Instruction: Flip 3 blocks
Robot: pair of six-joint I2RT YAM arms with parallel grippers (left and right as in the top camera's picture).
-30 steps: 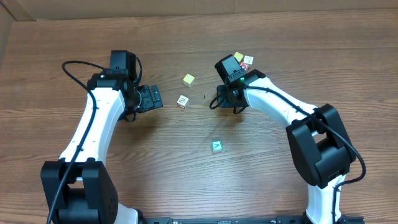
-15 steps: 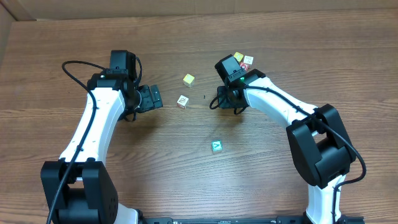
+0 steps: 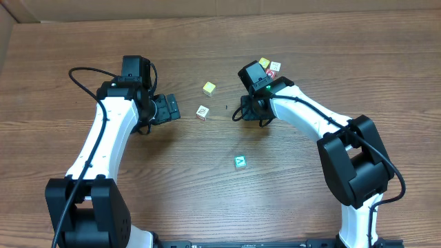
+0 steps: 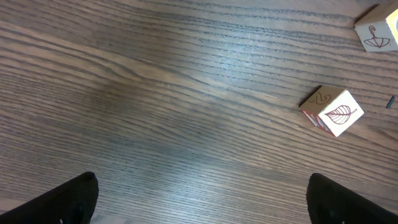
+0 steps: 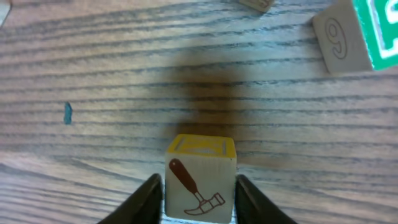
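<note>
The small wooden cube with a brown-handled hammer drawn on its pale face and a yellow-rimmed top (image 5: 200,186) is sitting on the brown wood-grain bench (image 3: 172,179), right between the two fingers of the right claw (image 5: 199,202). The fingers (image 5: 146,199) are flanking it very closely on both sides; whether they are actually pinching it cannot be told. From overhead this cube is hiding under the right arm, which is reaching in from the right edge with its wrist bent down near the bench's middle.

The second white-faced wooden cube, showing a reddish leaf outline (image 4: 333,112), is lying just ahead of the left claw (image 4: 202,196), apart from it. That claw is gaping wide and holding nothing, and its arm is stretching up the left side and pointing inward. The teal-green cube with a white letter (image 3: 240,162) is resting alone nearer the front, well apart from both claws.

A pale yellow-edged cube bearing an umbrella drawing (image 4: 376,34) is sitting beyond the leaf cube. In the right wrist view, a wooden cube with a green-and-white face (image 5: 348,40) is showing a numeral reading as 9 or 6.
</note>
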